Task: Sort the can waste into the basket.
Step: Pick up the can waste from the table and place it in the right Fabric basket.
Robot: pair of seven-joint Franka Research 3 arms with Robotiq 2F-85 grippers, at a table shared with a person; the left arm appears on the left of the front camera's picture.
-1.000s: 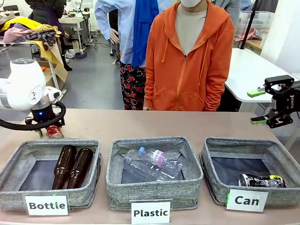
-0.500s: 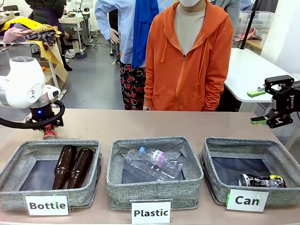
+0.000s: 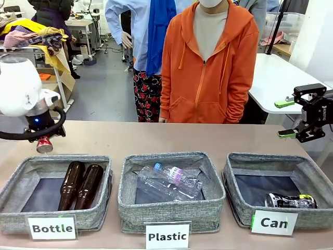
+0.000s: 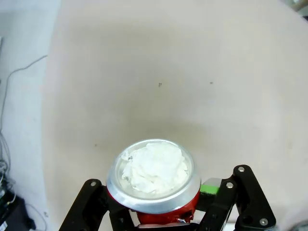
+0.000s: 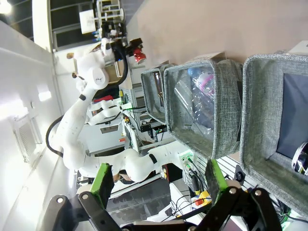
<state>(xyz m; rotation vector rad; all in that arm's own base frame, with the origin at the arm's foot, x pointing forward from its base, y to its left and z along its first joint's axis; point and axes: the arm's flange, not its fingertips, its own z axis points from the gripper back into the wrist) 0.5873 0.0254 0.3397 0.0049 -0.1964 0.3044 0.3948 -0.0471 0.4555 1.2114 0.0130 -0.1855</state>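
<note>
Left gripper (image 4: 161, 219) is clamping the crushed red can (image 4: 154, 180) between its fingers, silver end facing the camera, holding it clear above the bare table (image 4: 192, 72). In the front view this can (image 3: 44, 144) is hanging just below the left arm, beyond the "Bottle" bin (image 3: 54, 190). Right gripper (image 3: 286, 118) is standing wide apart, holding nothing; below and nearer the camera, the "Can" basket (image 3: 312, 179) is containing the black can (image 3: 290, 200).
</note>
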